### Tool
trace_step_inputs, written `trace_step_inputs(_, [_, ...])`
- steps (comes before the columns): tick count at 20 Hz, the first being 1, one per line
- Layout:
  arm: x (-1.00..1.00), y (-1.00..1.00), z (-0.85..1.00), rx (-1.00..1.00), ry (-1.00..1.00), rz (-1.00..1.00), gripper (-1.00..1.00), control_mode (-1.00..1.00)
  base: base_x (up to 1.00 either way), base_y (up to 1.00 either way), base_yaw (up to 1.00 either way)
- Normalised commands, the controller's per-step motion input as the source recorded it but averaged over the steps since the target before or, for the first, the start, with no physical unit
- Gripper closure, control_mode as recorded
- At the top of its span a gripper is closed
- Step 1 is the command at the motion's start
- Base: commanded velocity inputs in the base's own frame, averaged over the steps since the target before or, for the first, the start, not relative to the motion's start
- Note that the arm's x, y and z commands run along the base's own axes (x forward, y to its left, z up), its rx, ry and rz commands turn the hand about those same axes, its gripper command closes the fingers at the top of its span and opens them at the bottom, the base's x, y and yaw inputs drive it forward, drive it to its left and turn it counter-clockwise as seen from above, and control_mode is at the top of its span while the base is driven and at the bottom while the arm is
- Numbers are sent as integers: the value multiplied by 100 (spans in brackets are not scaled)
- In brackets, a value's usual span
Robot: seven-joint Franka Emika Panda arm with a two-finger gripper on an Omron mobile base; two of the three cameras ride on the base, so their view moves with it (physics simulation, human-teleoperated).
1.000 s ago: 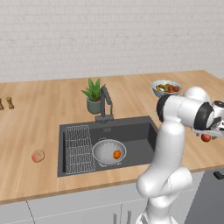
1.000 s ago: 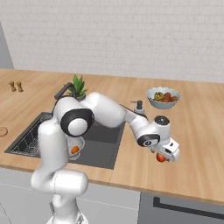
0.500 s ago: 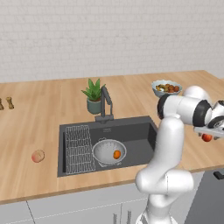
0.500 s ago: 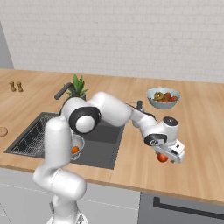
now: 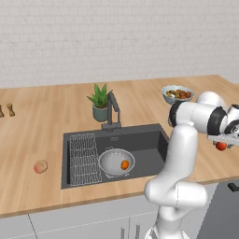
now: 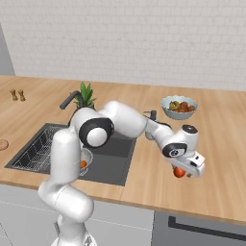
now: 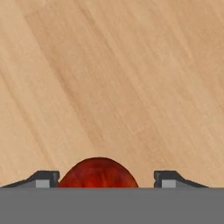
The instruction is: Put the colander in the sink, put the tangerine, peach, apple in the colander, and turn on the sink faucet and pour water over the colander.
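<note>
The deep red apple (image 7: pixel 98 173) lies on the wooden counter right of the sink (image 5: pixel 144 140). My gripper (image 7: pixel 107 179) is down over it, one finger on each side; the left tip is at the fruit and a small gap remains at the right tip. The same apple (image 5: pixel 221 146) (image 6: pixel 179 172) shows under the hand in both base views. The whitish colander (image 5: pixel 112 158) sits in the basin with the tangerine (image 5: pixel 124 164) inside it. The peach (image 5: pixel 40 166) rests on the counter left of the sink. The dark faucet (image 5: pixel 112 109) stands behind the basin.
A pale bowl of mixed fruit (image 5: pixel 177 93) stands on the counter behind the hand. A potted plant (image 5: pixel 99 103) is beside the faucet. A wire rack (image 5: pixel 85 158) fills the basin's left side. Two small shakers (image 5: pixel 6 110) stand far left. The counter's front edge is close to the apple.
The hand has shifted slightly further right over the apple, and the fingers have drawn in closer around it.
</note>
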Motion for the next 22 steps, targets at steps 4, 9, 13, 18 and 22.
trace_step_inputs(4, [-5, 44, -1, 0, 14, 0, 100, -100, 0, 0, 0])
trace_step_inputs(9, [-38, 44, -4, 0, 6, 0, 100, -100, 0, 0, 0])
trace_step_inputs(13, [-75, 40, 4, 0, 0, 0, 100, -100, 0, 0, 0])
trace_step_inputs(18, [-62, 55, 21, 0, -9, 0, 100, -100, 0, 0, 0])
trace_step_inputs(22, [-4, 54, 54, 0, -20, 0, 100, -100, 0, 0, 0])
